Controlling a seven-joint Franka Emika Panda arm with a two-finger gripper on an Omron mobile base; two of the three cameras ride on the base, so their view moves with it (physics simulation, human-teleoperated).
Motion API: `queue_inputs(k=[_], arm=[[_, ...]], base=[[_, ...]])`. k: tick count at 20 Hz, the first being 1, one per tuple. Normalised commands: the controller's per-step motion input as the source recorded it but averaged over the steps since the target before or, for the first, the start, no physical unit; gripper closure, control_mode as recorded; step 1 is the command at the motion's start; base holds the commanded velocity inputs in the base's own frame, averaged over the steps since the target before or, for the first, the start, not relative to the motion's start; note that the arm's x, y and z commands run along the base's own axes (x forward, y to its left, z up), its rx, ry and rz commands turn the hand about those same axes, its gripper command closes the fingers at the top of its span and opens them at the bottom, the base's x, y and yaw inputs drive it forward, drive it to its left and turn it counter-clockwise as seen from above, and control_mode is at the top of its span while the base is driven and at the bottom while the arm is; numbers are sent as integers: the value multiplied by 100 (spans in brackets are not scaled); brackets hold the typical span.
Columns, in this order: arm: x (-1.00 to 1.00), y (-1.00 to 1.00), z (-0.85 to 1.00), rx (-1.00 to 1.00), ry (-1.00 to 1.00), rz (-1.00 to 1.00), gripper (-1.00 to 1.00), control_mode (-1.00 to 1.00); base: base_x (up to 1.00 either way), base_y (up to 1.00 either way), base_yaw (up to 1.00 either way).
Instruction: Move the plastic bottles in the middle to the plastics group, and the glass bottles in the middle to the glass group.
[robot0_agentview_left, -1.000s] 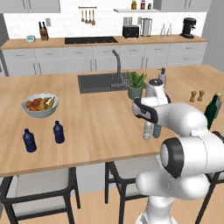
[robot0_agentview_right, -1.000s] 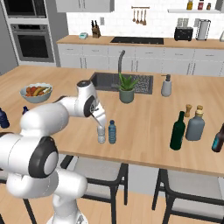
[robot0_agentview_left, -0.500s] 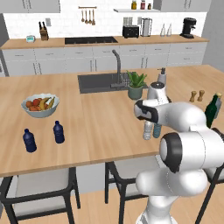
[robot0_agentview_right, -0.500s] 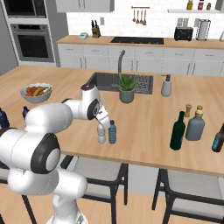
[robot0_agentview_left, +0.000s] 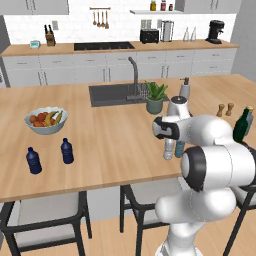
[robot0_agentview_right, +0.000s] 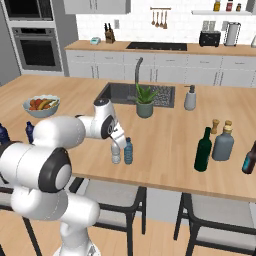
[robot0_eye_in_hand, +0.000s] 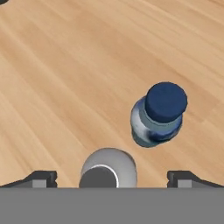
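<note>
Pincer (robot0_eye_in_hand: 111, 177) spread, two plastic bottles (robot0_eye_in_hand: 158, 114) below

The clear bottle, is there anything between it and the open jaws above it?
Nothing visible. In the hand view the clear bottle sits straight below the gripper, between the wide-open jaws. The teal bottle stands close beside it, outside the jaws' gap, and could be brushed on the way down.

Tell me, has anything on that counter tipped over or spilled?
Nothing stands out. The clear bottle and teal bottle stand upright side by side, the green bottle too, and the wooden counter looks dry.
</note>
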Motion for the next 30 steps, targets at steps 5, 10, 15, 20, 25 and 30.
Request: queue_inputs(k=[5,10,15,20,25,30], arm=[[13,2,-3,0,0,0,-100,-100],[11,4,-6,0,0,-1,-100,-100],[-2,10,-10,0,0,-4,-100,-100],[2,16,-16,0,0,-3,-100,-100],[2,2,-12,0,0,0,100,-100],[-23,-7,-8,0,0,0,100,-100]], base=[[0,0,0],[0,0,0],[0,0,0],[0,0,0],[0,0,0],[0,0,0]])
